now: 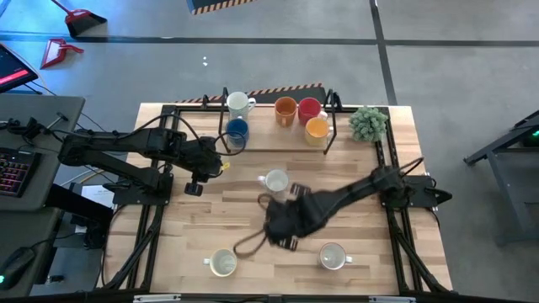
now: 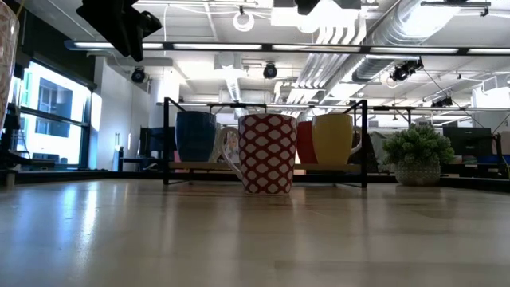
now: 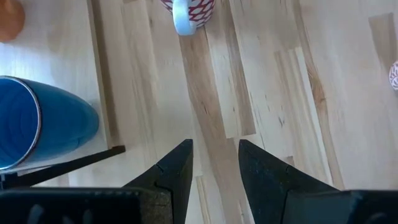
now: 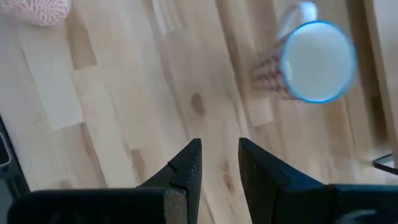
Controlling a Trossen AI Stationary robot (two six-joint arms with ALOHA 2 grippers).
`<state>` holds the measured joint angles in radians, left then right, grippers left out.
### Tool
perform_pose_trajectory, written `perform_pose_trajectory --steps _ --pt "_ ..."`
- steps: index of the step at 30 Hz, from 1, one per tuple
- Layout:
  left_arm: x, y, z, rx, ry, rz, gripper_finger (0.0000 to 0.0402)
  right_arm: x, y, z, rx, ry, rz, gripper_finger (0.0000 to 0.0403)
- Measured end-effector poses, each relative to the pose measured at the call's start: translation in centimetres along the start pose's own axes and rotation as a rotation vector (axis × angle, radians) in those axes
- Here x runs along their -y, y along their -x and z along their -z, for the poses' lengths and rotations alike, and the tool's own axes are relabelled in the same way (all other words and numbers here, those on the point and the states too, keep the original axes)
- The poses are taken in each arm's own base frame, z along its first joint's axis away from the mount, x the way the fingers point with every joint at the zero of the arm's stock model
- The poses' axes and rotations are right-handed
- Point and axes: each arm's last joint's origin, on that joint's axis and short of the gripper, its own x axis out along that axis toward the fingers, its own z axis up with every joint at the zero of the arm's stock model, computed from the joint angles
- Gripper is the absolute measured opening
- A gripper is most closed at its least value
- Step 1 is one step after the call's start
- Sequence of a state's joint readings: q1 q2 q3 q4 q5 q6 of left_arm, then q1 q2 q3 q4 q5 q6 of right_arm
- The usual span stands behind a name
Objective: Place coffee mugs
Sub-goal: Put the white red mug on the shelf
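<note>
On the black rack (image 1: 330,118) at the table's far edge stand a white mug (image 1: 239,103), a blue mug (image 1: 237,130) (image 3: 37,124), an orange mug (image 1: 285,109), a red mug (image 1: 309,108) and a yellow mug (image 1: 317,128). A red-patterned mug (image 1: 275,180) (image 2: 267,151) (image 4: 311,62) stands upright mid-table. Two more pale mugs (image 1: 222,263) (image 1: 333,257) stand near the near edge. My left gripper (image 1: 215,160) (image 3: 214,146) hovers open beside the blue mug. My right gripper (image 1: 278,225) (image 4: 219,144) hovers open over bare wood, near-side of the patterned mug.
A small green potted plant (image 1: 368,123) (image 2: 418,155) sits at the rack's right end. A dark cable loop (image 1: 248,244) hangs by the right arm. Bare wood lies between the middle mug and the two near ones.
</note>
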<state>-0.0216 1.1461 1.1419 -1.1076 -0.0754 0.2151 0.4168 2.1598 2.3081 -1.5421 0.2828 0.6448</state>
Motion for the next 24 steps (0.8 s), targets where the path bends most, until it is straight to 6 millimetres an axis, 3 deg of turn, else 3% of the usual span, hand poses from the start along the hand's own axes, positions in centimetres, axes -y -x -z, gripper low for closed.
perform_pose_trajectory --steps 6,9,20,24 --pt "-0.1 0.0 0.0 0.001 0.005 -0.008 0.012 -5.1 -2.0 -0.3 0.128 0.006 -0.138 0.0082" --pt "-0.1 0.0 0.0 -0.002 0.007 -0.021 0.012 -6.5 -3.3 -1.1 0.148 -0.009 -0.253 0.0082" --pt "0.0 0.0 0.7 -0.073 0.014 -0.011 0.012 -7.0 -7.4 -4.6 0.152 -0.019 -0.519 0.0093" --pt "0.1 0.1 0.9 -0.098 0.021 -0.008 0.012 -6.7 -7.8 -5.3 0.18 -0.024 -0.536 0.0106"
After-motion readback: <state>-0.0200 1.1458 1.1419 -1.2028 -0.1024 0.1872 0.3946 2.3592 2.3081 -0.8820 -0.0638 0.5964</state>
